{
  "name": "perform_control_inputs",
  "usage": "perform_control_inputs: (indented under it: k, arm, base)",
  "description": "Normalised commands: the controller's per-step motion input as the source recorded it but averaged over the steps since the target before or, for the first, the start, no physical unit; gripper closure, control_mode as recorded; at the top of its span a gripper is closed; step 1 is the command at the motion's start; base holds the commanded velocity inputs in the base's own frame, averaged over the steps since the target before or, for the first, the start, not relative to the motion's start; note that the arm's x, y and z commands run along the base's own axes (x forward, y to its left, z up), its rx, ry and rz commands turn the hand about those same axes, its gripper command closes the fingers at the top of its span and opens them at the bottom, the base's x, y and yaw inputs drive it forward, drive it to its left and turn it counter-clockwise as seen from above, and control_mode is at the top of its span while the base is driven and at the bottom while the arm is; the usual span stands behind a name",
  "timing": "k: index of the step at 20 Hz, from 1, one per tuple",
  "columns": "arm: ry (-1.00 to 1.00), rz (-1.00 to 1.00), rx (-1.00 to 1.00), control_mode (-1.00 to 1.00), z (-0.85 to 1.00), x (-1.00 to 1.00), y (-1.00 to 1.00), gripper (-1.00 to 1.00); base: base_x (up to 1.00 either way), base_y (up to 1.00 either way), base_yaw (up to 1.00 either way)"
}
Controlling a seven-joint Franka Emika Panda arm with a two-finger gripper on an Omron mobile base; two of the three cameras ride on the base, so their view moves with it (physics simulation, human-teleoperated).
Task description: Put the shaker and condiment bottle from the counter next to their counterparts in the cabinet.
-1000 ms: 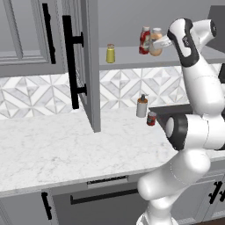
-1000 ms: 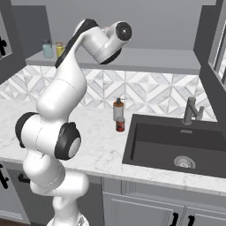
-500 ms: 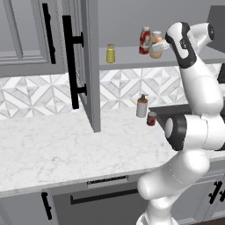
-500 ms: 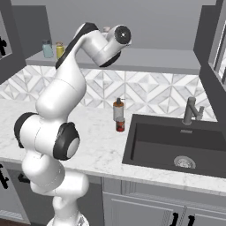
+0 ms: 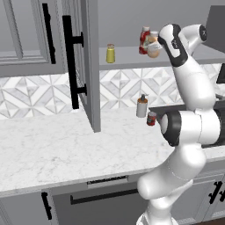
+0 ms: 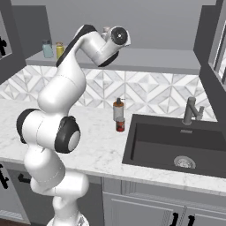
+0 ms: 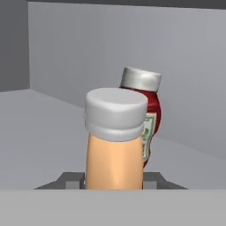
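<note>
The orange bottle (image 7: 114, 150) fills the centre of the hand view, its pale cap uppermost, gripped by the tool (image 7: 114, 180) whose dark tips sit on either side of its lower body. Just behind it to the right stands the red bottle (image 7: 148, 119), leaning slightly in that view. In the left base view the orange bottle (image 5: 153, 47) is at the upper right on the cabinet shelf (image 5: 127, 58), beside the red bottle (image 5: 144, 40). The shaker (image 5: 110, 53) stands further left on the same shelf. On the table (image 5: 52, 149) below, a pump dispenser (image 5: 142, 106) and a small red can (image 5: 151, 118) stand close together.
</note>
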Motion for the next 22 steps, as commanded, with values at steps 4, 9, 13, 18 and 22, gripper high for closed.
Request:
perform_control_inputs:
  k: [4,9,13,18,22]
  arm:
    - [0.00,-0.06,0.00,-1.00,-0.08,0.24,-0.05,1.00]
    - [0.00,-0.05,0.00,-1.00,-0.15,0.17,-0.06,1.00]
    - [0.00,-0.05,0.00,-1.00,-0.18,0.13,-0.05,1.00]
    - [0.00,-0.05,0.00,-1.00,-0.21,0.10,-0.05,1.00]
    - [0.00,-0.05,0.00,-1.00,-0.22,0.00,-0.04,-1.00]
  base:
    - [0.00,0.00,0.00]
    - [0.00,0.00,0.00]
    - [0.00,0.00,0.00]
    - [0.00,0.00,0.00]
    - [0.00,0.00,0.00]
